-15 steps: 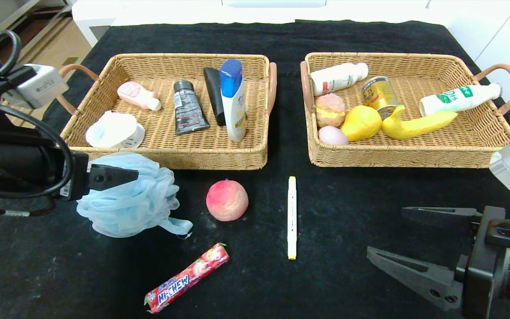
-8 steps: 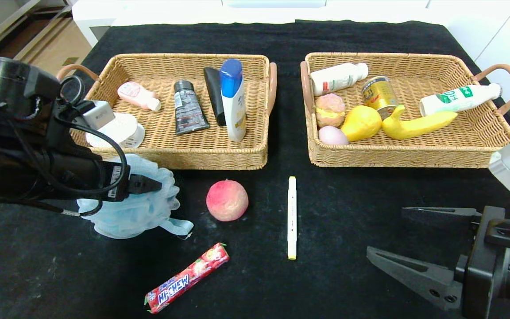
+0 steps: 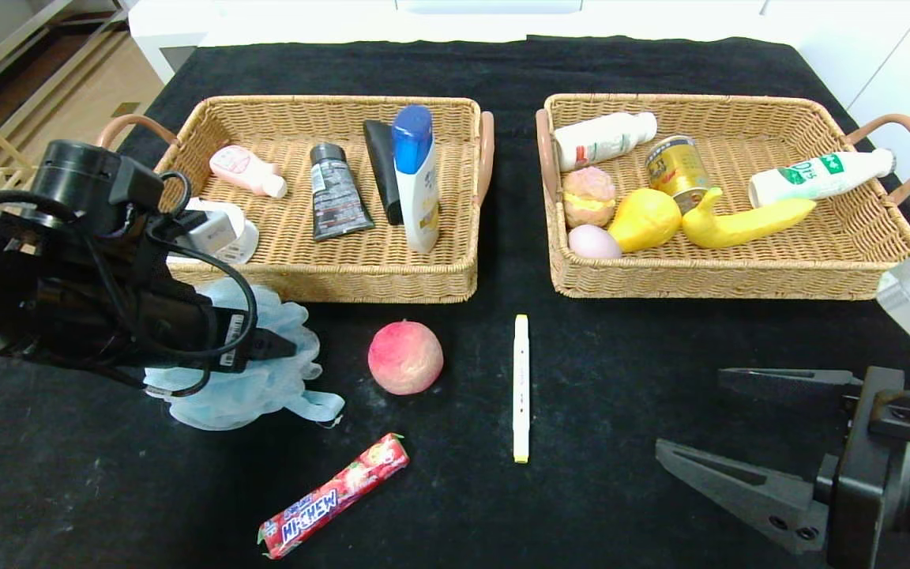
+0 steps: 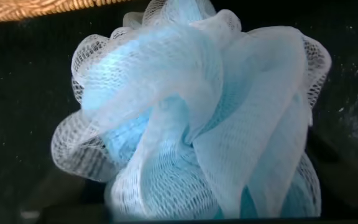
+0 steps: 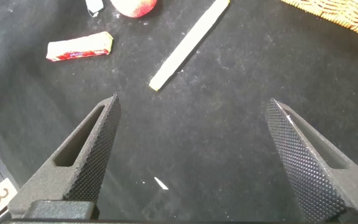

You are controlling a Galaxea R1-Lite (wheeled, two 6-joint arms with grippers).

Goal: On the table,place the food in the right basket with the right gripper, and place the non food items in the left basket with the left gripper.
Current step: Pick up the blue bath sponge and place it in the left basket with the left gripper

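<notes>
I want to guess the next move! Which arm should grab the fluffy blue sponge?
The left. Its left gripper is already over the blue bath sponge, a non-food item. The right gripper waits open, far off near the table's right edge.

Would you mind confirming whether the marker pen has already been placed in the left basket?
No, the marker pen lies on the black cloth, in front of the gap between the left basket and the right basket.

The red candy bar [image 3: 334,496] on the black table [image 3: 621,348] reads "HI-CHEW"; other labels are illegible.
</notes>
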